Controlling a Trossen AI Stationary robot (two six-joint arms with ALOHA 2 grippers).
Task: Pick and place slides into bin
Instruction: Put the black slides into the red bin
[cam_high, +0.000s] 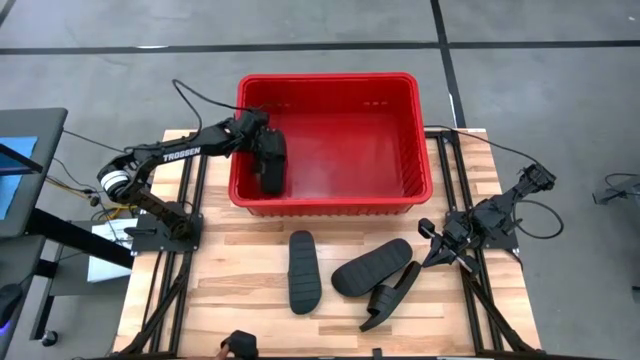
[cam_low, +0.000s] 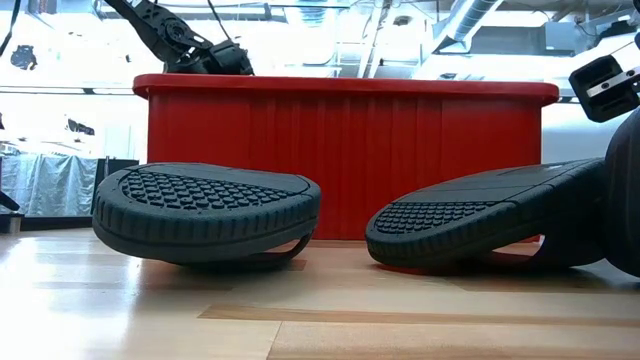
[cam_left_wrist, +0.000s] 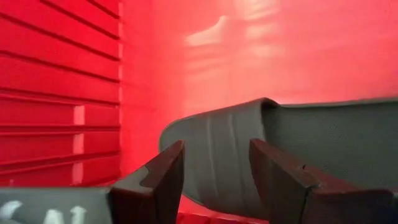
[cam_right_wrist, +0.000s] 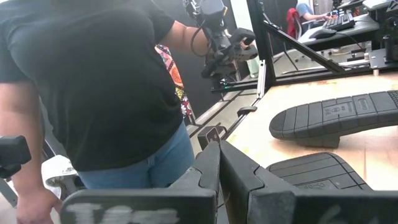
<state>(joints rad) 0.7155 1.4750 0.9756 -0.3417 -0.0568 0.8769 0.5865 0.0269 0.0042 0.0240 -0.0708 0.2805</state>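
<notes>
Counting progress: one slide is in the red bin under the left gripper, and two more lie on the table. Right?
Not quite: the high view shows three slides on the table, not two. One slide is in the red bin at the left gripper.

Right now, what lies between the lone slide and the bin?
Only bare table: the high view shows nothing between the lone slide and the bin.

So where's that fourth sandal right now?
The fourth slide is inside the red bin, against its left wall in the high view, with the left gripper open right over it; three slides remain on the table.
</notes>
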